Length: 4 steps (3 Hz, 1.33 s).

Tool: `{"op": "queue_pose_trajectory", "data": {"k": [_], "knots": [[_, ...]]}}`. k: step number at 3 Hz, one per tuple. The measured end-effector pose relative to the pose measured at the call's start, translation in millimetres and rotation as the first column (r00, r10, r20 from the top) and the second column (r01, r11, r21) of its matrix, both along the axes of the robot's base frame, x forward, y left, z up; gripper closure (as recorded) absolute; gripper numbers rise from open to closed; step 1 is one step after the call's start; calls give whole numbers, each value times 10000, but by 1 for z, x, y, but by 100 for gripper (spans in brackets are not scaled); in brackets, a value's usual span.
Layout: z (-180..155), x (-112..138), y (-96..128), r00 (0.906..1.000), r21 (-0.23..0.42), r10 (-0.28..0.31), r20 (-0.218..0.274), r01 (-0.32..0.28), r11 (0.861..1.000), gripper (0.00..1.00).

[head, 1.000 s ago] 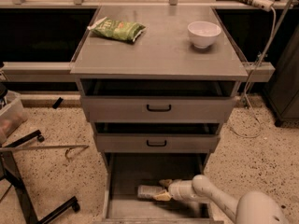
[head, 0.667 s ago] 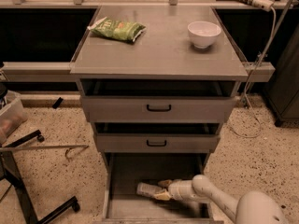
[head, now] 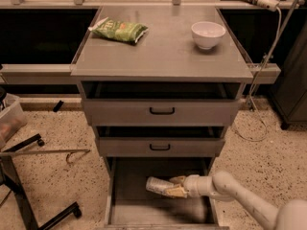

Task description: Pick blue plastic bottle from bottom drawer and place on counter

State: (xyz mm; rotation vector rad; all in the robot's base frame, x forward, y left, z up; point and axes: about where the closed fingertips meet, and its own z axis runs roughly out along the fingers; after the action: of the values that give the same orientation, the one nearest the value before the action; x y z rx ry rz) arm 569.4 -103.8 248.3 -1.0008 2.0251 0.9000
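The blue plastic bottle (head: 156, 184) lies on its side in the open bottom drawer (head: 139, 211), its far end pointing left. My gripper (head: 173, 186) reaches in from the right, its two tan fingers closed on the bottle's right end, one above and one below. The bottle looks raised slightly off the drawer floor. The grey counter (head: 163, 47) is the cabinet's top, well above the gripper.
A green snack bag (head: 118, 30) lies at the counter's back left and a white bowl (head: 207, 34) at its back right. The two upper drawers with black handles (head: 161, 111) stand slightly open above the bottom drawer. A black stand (head: 29, 195) is on the floor at left.
The bottle and the gripper have moved slightly up and back in the drawer, with the fingers staying on the bottle.
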Motion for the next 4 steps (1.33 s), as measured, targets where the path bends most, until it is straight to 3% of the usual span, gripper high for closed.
{"op": "queue_pose_trajectory", "data": {"k": [1,2,3,4], "knots": [[98,-10,-9,9982,514,579,183,-588,9969,100],[176,-23,-20,9918,998,1259,237,-1276,9868,100],[262,-35,-34,9797,1167,1918,578,-1974,9733,100],[262,-35,-34,9797,1165,1920,576,-1976,9733,100]]}}
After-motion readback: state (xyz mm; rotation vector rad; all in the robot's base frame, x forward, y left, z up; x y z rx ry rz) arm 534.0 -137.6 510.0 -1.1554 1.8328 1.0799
